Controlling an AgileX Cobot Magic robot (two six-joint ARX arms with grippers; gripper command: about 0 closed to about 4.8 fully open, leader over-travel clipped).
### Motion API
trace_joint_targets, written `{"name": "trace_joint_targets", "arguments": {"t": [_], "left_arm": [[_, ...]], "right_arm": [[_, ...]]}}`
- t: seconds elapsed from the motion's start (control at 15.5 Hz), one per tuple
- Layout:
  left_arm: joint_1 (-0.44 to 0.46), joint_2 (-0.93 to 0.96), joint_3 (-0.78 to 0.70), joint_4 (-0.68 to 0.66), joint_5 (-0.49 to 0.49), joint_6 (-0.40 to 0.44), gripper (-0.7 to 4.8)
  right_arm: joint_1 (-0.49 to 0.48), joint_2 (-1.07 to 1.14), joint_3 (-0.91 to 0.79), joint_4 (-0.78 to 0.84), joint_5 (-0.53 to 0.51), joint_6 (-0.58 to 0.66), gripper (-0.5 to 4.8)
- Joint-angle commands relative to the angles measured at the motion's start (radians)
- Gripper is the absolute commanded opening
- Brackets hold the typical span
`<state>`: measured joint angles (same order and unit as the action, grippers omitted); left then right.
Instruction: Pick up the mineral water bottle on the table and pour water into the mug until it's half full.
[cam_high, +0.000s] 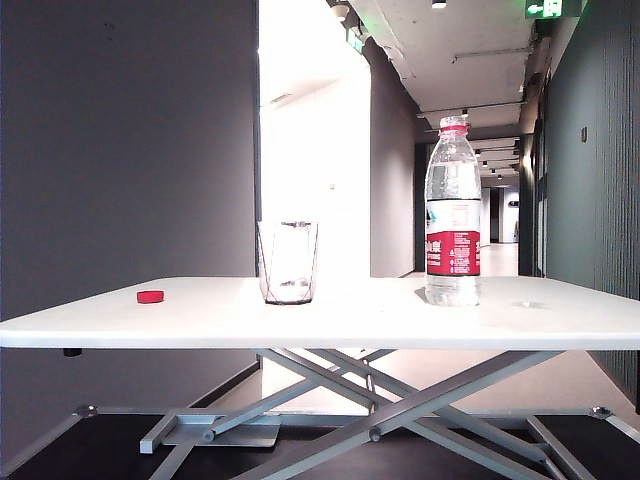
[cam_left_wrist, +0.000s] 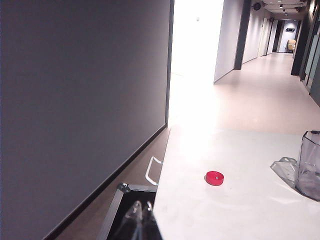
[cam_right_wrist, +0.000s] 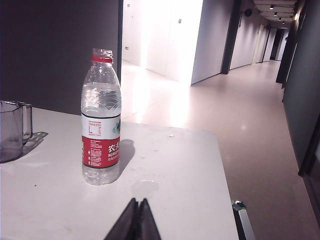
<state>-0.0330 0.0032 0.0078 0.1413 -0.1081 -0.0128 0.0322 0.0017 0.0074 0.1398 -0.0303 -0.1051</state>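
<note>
**Bottle and mug upright on the table, both tools held back near its front edge**

Exterior view: the white table (cam_high: 330, 318) carries the mineral water bottle (cam_high: 452, 215) upright on its right half, uncapped, water filling most of it. The mug (cam_high: 288, 262), a clear faceted glass, stands upright near the middle, well apart from the bottle on its left. A small red cap (cam_high: 150, 296) lies flat further left, near the table's left edge. Neither arm shows here.

Left wrist view: the left tool (cam_left_wrist: 141, 220) sits at the table's near corner, its translucent fingertips (cam_left_wrist: 134, 214) pressed together, nothing between them. The red cap (cam_left_wrist: 215, 178) lies on the table (cam_left_wrist: 240, 210) ahead, and the mug (cam_left_wrist: 310, 165) stands to its right at the frame's border.

Right wrist view: the right tool (cam_right_wrist: 137, 220) has its dark fingertips (cam_right_wrist: 129, 222) pressed together on nothing, above the table (cam_right_wrist: 170, 165). The bottle (cam_right_wrist: 101, 120) stands ahead of it, apart, with the mug (cam_right_wrist: 12, 131) off to the bottle's left.
</note>
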Motion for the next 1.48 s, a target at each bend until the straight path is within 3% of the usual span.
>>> {"name": "trace_joint_targets", "arguments": {"t": [0.06,0.39,0.64,0.84,0.9,1.03,1.29,1.35,1.48], "left_arm": [[-0.002,0.000,0.002,0.009,-0.001,0.001,-0.04],[-0.002,0.000,0.002,0.009,-0.001,0.001,-0.04],[-0.001,0.000,0.002,0.009,-0.001,0.001,-0.04],[-0.001,0.000,0.002,0.009,-0.001,0.001,-0.04],[-0.002,0.000,0.002,0.010,-0.001,0.001,-0.04],[-0.001,0.000,0.002,0.010,-0.001,0.001,-0.04],[-0.002,0.000,0.002,0.011,0.000,-0.004,-0.04],[-0.002,0.000,0.002,0.010,0.007,-0.004,-0.05],[-0.002,0.000,0.002,0.004,0.047,-0.092,-0.05]], "right_arm": [[0.002,-0.001,-0.002,0.056,-0.101,0.175,0.14],[0.022,0.074,0.006,0.106,-0.197,0.188,0.14],[0.044,0.315,0.126,0.128,-0.217,0.178,0.26],[0.044,0.566,0.201,0.298,-0.269,0.161,0.83],[0.043,0.688,0.208,0.460,-0.287,0.122,1.71],[0.043,0.822,0.214,0.587,-0.286,0.061,2.37],[0.041,1.086,0.256,0.650,-0.284,-0.062,2.49],[0.040,1.147,0.269,0.680,-0.287,-0.074,2.71],[0.040,1.264,0.306,0.738,-0.284,-0.075,3.29]]}}
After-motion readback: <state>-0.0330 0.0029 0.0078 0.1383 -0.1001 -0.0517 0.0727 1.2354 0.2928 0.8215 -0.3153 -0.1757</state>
